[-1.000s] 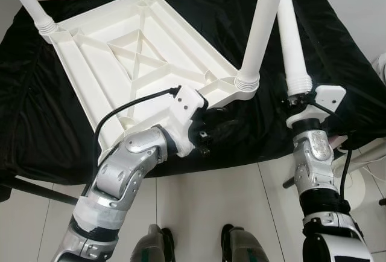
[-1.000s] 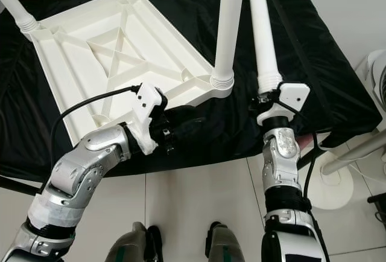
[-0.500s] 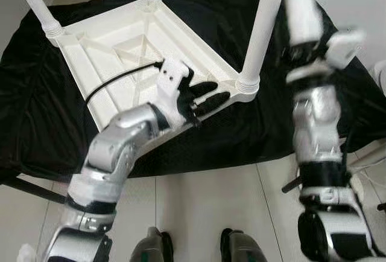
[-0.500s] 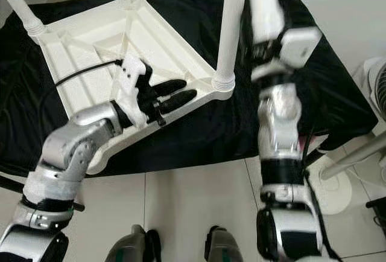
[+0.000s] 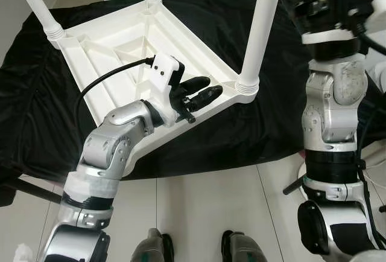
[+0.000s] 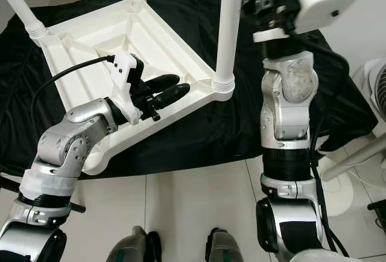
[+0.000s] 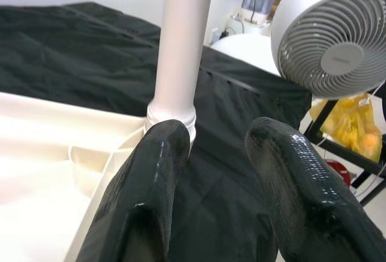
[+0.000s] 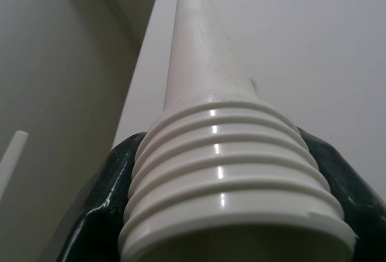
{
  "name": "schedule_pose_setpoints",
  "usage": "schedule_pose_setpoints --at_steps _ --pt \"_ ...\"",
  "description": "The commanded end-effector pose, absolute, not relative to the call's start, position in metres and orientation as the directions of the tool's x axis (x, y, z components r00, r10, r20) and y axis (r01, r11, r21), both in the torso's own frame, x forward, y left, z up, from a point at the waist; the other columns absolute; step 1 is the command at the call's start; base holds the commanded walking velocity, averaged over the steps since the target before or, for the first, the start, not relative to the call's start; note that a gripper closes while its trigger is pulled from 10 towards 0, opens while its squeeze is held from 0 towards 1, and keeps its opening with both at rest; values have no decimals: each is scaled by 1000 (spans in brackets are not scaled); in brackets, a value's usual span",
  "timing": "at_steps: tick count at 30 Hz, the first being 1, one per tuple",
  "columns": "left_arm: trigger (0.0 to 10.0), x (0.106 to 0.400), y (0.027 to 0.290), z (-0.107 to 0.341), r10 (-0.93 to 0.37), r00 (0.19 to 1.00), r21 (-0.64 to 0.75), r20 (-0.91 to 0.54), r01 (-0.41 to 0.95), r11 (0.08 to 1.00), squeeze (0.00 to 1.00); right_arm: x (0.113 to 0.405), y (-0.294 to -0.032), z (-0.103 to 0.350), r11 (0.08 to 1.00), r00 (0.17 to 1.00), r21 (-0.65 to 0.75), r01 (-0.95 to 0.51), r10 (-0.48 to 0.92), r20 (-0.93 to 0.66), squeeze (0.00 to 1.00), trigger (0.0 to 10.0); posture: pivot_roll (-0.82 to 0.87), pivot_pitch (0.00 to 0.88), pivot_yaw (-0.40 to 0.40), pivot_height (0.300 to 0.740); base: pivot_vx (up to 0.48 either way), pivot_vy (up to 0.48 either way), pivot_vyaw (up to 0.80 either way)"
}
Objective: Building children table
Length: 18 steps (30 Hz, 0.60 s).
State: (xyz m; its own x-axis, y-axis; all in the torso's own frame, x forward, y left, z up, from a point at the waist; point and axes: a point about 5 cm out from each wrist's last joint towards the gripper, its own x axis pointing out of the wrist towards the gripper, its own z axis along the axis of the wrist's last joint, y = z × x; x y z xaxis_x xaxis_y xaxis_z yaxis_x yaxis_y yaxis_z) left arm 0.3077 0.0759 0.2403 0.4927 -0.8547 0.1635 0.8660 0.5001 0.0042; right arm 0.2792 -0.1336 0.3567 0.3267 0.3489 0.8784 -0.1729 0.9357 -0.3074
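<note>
Table top is flipped underside up on the black-draped worktop, three legs already standing in their corner sockets, one of them right at the near-right corner. The open socket looks like the near-left corner, down by the left elbow, though I can't see into it properly.

Right pincer is clamped around the ribbed end of the fourth leg, held up high off to the right of the table. Leg's long axis runs roughly vertical, ribbed end at the pincer, plain tapered end pointing up.

Left pincer is parted, nothing in it, fingers lying over the near rim and pointing at the base of the near-right leg.

My take for doing this well: carry the leg across to the empty corner, keep it plumb with the ribbed end square over the socket before pushing down. Left pincer should press on the rim so the top doesn't slide on that cloth.
</note>
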Motion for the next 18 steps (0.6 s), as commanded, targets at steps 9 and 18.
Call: schedule_pose_setpoints --at_steps 9,18 --pt "10000 319 91 252 -858 473 -42 202 879 475 0 284 -116 303 878 474 -380 -292 478 740 0 10000 -57 113 97 740 0 0 0" --pt "10000 324 102 250 -843 481 -134 240 877 462 0 285 -109 266 856 572 -336 -393 513 640 0 10000 -49 101 51 740 0 0 0"
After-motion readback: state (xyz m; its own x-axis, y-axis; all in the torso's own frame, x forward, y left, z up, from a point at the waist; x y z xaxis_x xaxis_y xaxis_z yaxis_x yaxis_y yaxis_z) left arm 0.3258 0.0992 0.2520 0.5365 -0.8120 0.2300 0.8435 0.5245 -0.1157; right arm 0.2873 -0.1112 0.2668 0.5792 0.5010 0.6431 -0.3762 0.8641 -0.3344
